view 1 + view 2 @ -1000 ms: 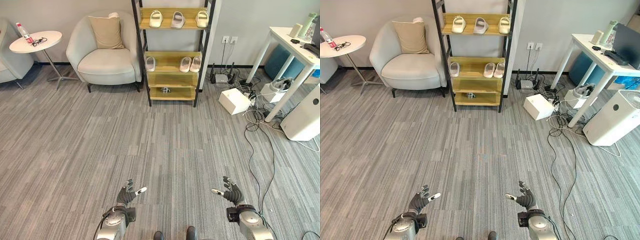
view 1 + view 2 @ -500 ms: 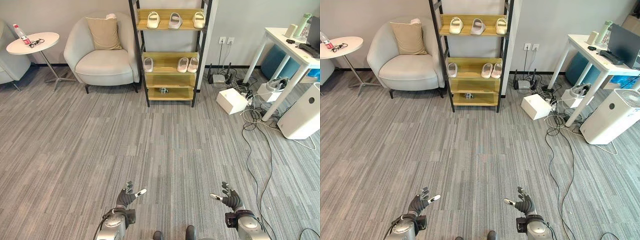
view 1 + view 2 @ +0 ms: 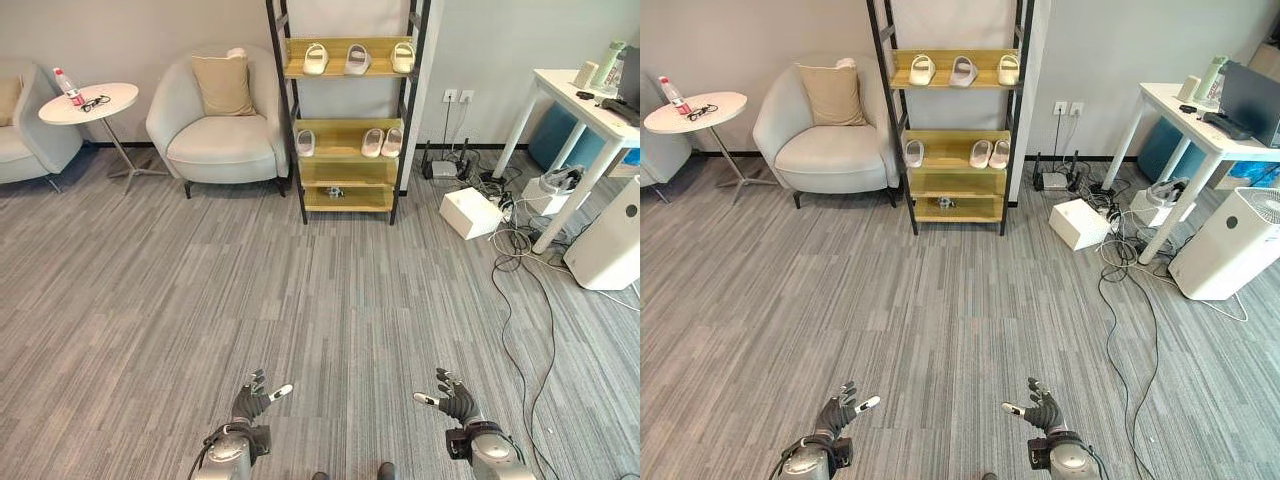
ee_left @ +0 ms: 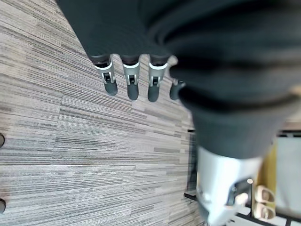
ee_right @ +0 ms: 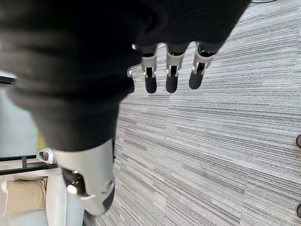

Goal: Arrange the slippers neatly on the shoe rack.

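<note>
A black-framed shoe rack [image 3: 350, 120] with wooden shelves stands against the far wall. Its top shelf holds three pale slippers [image 3: 357, 59] in a row. On the middle shelf a single slipper [image 3: 305, 143] lies at the left and a pair [image 3: 382, 142] sits side by side at the right. A small dark object [image 3: 335, 190] lies on the bottom shelf. My left hand [image 3: 252, 398] and right hand [image 3: 452, 400] hover well above the carpet, far from the rack. Both are open with fingers [image 4: 130, 82] spread and hold nothing.
A light armchair [image 3: 220, 140] with a beige cushion stands left of the rack, and a round side table [image 3: 90, 100] with a bottle further left. To the right are a white box [image 3: 470, 212], tangled cables [image 3: 515, 260], a white desk [image 3: 590, 110] and a white appliance [image 3: 610, 240].
The whole picture has shifted, so the camera has moved; the rack and chair now sit further right in view. Both hands keep the same open pose.
</note>
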### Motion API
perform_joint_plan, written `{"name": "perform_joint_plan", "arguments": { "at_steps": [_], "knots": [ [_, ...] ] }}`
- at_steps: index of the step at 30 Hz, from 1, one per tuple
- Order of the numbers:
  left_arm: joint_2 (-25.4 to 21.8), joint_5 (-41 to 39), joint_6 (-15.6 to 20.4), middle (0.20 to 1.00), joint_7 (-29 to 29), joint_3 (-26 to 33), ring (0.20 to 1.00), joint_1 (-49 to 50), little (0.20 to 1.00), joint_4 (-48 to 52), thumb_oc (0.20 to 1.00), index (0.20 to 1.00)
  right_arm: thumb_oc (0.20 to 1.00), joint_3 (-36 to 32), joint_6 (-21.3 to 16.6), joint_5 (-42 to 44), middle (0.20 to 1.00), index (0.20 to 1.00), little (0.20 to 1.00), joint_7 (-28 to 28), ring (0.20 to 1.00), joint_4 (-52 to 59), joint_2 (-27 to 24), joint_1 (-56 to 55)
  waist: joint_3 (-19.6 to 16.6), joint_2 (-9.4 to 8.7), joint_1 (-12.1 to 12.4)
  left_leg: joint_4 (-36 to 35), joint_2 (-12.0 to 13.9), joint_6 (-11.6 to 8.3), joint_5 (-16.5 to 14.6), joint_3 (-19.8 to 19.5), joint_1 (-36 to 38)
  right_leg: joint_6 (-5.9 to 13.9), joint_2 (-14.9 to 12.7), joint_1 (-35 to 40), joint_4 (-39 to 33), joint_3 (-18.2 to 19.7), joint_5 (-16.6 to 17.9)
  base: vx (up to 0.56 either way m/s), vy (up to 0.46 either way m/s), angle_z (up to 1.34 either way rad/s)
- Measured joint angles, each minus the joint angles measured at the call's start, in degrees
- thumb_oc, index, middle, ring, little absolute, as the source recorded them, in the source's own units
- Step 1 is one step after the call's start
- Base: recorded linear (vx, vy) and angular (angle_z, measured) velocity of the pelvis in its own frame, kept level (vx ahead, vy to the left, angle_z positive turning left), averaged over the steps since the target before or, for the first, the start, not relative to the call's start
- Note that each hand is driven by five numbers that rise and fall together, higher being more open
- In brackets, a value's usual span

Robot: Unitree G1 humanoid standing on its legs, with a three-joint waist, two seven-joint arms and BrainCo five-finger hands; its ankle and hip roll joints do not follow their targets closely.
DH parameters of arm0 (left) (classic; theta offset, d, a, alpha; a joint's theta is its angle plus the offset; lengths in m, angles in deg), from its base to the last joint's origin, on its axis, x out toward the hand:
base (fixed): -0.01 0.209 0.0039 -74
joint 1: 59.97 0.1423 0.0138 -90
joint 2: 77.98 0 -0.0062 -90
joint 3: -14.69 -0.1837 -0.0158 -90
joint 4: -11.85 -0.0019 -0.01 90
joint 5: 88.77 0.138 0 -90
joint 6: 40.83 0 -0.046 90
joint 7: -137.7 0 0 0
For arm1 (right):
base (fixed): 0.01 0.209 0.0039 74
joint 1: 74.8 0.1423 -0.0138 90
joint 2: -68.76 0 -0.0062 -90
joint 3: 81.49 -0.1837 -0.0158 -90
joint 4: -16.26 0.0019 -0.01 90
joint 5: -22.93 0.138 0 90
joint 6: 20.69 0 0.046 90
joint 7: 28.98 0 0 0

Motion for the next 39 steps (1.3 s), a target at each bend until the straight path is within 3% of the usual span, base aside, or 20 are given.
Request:
{"name": "perform_joint_plan", "arguments": {
  "at_steps": [12,14,15,16,17,18,21,22,23,24,25,27,28,30,32,33,35,36,37,39],
  "knots": [
    [-1.3,0.04,-0.04,1.0,0.73,0.02,1.0,-0.07,1.0,1.8,1.0,1.0,1.0,1.62,-0.01,2.21,1.0,1.0,1.0,0.72,1.0,0.23,0.19,0.2,1.12,-2.52,0.71,0.36,-0.26,0.72,0.66,0.2,-2.89,0.06,-0.21,-3.23,0.32,0.08,0.3,0.0,0.069,-0.02],
    [-3.15,0.14,0.07,1.0,0.93,0.71,1.0,-4.0,1.0,2.98,1.0,1.0,1.0,-0.91,-0.08,2.2,1.0,1.0,1.0,0.71,1.0,0.21,-1.14,2.56,4.73,-1.39,1.31,0.94,-0.72,2.31,0.29,0.45,-4.9,2.03,-0.93,-10.97,12.41,0.69,-0.84,-0.04,0.296,-0.2],
    [-3.89,0.38,0.08,1.0,1.07,1.14,1.0,-5.51,1.0,2.22,1.0,1.0,1.0,-0.73,-0.06,2.01,1.0,1.0,1.0,0.68,1.0,0.27,-1.77,5.35,7.78,-0.4,1.1,0.92,0.24,3.05,0.14,1.74,-4.22,4.94,-2.18,-18.63,27.41,-0.31,-0.89,0.26,0.229,-0.1],
    [-3.97,0.59,0.09,1.0,1.06,1.94,1.0,-5.47,1.0,1.88,1.0,1.0,1.0,-0.58,0.06,1.99,1.0,1.0,1.0,0.78,1.0,0.26,-1.55,4.86,8.28,-1.05,0.86,0.98,-0.49,3.63,-0.31,1.74,-3.02,8.84,-4.85,-21.85,37.42,-0.31,-3.52,0.36,0.103,-0.13],
    [-3.65,0.57,0.2,1.0,1.05,2.0,1.0,-5.45,1.0,1.28,1.0,1.0,1.0,-1.13,-0.02,1.98,1.0,1.0,1.0,0.71,1.0,0.66,-1.37,4.05,8.45,-1.09,0.74,1.53,-0.92,4.48,-1.14,1.18,-2.34,9.14,-6.78,-23.43,38.74,-0.53,-4.38,0.53,-0.023,0.12],
    [-3.54,0.57,-0.05,1.0,1.12,2.04,1.0,-5.66,1.0,-0.11,1.0,1.0,1.0,-2.41,-0.03,1.97,1.0,1.0,1.0,0.75,1.0,1.0,-0.68,3.63,8.79,-1.32,0.63,1.55,-1.17,4.38,-1.31,0.92,-1.67,9.2,-10.12,-23.59,34.24,-1.75,-5.23,0.42,-0.126,0.1],
    [-3.74,0.59,-0.17,1.0,1.21,2.26,1.0,-7.49,1.0,-2.51,1.0,1.0,1.0,-2.55,0.0,1.98,1.0,1.0,1.0,0.5,1.0,1.85,-0.5,3.0,7.98,-3.46,-1.07,0.52,-2.92,3.74,-1.85,-0.06,-1.58,10.96,-12.48,-21.11,5.51,-2.21,-2.32,0.49,-0.233,0.19],
    [-3.17,0.59,-0.19,1.0,1.24,2.13,1.0,-7.83,1.0,-2.8,1.0,1.0,1.0,-2.53,0.11,1.98,1.0,1.0,1.0,0.45,1.0,2.29,-0.19,2.4,7.88,-3.57,-1.78,0.6,-2.96,2.93,-3.31,-0.98,-0.25,10.47,-12.13,-19.46,1.2,-5.46,0.92,0.62,-0.4,0.61],
    [-2.27,0.6,-0.18,1.0,1.22,1.98,1.0,-6.99,1.0,-1.43,1.0,1.0,1.0,-2.45,0.14,1.97,1.0,1.0,1.0,0.46,1.0,2.41,-0.09,0.87,7.14,-3.66,-2.19,0.52,-2.36,1.45,-4.64,-2.76,1.87,8.08,-11.14,-16.73,3.37,-6.62,3.36,0.38,-0.276,0.59],
    [-1.87,0.58,0.03,1.0,1.19,1.66,1.0,-5.47,1.0,-0.51,1.0,1.0,1.0,-2.27,0.15,1.98,1.0,1.0,1.0,0.51,1.0,2.25,0.2,-0.47,4.99,-4.04,-2.29,0.45,-1.59,0.69,-5.66,-3.24,2.15,7.39,-9.69,-14.99,4.73,-6.87,3.66,0.38,-0.327,0.78],
    [-1.48,0.57,-0.1,1.0,1.44,1.01,1.0,-4.09,1.0,-0.99,1.0,1.0,1.0,-2.35,0.37,1.98,1.0,1.0,1.0,0.52,1.0,0.63,0.11,-1.04,3.12,-3.39,-2.22,4.92,1.71,-2.31,-8.02,-4.4,2.62,0.24,-6.46,-12.24,5.64,-8.64,4.52,0.38,-0.344,0.47],
    [-0.91,0.02,-0.03,1.0,1.46,1.19,1.0,-3.65,1.0,-0.58,1.0,1.0,1.0,-2.24,-0.19,2.24,1.0,1.0,1.0,0.79,1.0,1.38,-1.65,1.55,3.07,-3.48,0.5,39.98,3.74,-7.08,-8.94,-6.77,-12.96,-3.24,-2.79,-8.42,3.32,-7.99,1.35,0.57,-0.361,-0.2],
    [-1.09,0.01,-0.17,1.0,1.23,1.95,1.0,-3.95,1.0,-0.68,1.0,1.0,1.0,-2.32,-0.54,2.6,1.0,1.0,1.0,0.69,1.0,2.59,-2.11,1.91,3.53,-3.97,0.44,43.12,4.77,-8.56,-9.9,-7.99,-17.52,-5.01,-2.05,-5.55,2.78,-8.14,-1.87,0.51,-0.114,-0.28],
    [-1.39,0.02,0.11,1.0,1.21,2.1,1.0,-5.61,1.0,1.42,1.0,1.0,1.0,-2.45,-0.02,3.12,1.0,1.0,1.0,0.56,1.0,2.25,-2.65,1.33,4.7,-5.2,1.37,22.94,6.47,-6.91,-8.09,-3.75,-18.84,-4.59,-1.24,-1.63,0.38,-8.3,-2.85,0.58,0.049,-0.12],
    [-1.5,0.06,0.01,1.0,1.25,2.17,1.0,-5.38,1.0,0.13,1.0,1.0,1.0,-1.76,-0.06,3.08,1.0,1.0,1.0,0.47,1.0,1.27,-2.53,1.83,5.69,-4.2,1.77,1.52,7.1,-7.7,2.02,-0.77,-21.24,-1.26,0.27,3.06,0.34,-8.2,-7.27,0.63,0.133,-0.32],
    [-1.49,0.06,-0.04,1.0,1.33,2.15,1.0,-4.56,1.0,-0.01,1.0,1.0,1.0,-0.36,-0.05,3.08,1.0,1.0,1.0,0.48,1.0,0.2,-2.69,1.46,5.7,-3.43,2.88,1.1,7.14,-6.27,4.96,0.39,-22.94,-1.14,0.71,5.14,0.36,-7.82,-8.16,0.55,0.17,-0.44],
    [-1.66,0.05,-0.22,1.0,1.42,2.59,1.0,-3.34,1.0,-0.47,1.0,1.0,1.0,-0.04,0.09,2.98,1.0,1.0,1.0,0.63,1.0,0.24,-2.71,1.0,5.39,-2.93,4.0,0.63,5.75,-5.58,4.89,0.63,-20.51,0.67,0.07,8.89,0.35,-6.67,-11.53,0.43,0.207,-0.52],
    [-2.19,0.05,-0.21,1.0,1.49,2.74,1.0,-2.83,1.0,-0.55,1.0,1.0,1.0,0.03,0.26,2.95,1.0,1.0,1.0,0.71,1.0,0.26,-2.28,1.08,5.06,-3.52,4.54,1.44,4.82,-4.26,8.77,0.63,-19.86,1.95,-0.86,10.28,0.37,-5.57,-12.83,0.29,0.213,-0.4],
    [-2.94,0.06,-0.2,1.0,1.55,3.64,1.0,-2.84,1.0,-0.66,1.0,1.0,1.0,0.12,0.23,2.75,1.0,1.0,1.0,0.94,1.0,0.3,-1.27,1.3,4.39,-5.88,4.66,2.31,2.71,-3.76,9.1,1.32,-19.66,2.98,-3.27,10.41,0.98,-4.49,-13.32,0.25,0.215,-0.37],
    [-3.34,0.06,-0.24,1.0,1.59,4.39,1.0,-4.1,1.0,-0.98,1.0,1.0,1.0,-0.24,0.18,1.91,1.0,1.0,1.0,0.99,1.0,0.49,-0.6,1.81,3.99,-7.02,4.51,2.51,0.1,0.53,8.46,1.75,-18.18,3.65,-6.31,8.88,7.19,-4.53,-12.89,0.21,0.301,-0.08]
  ]
}}
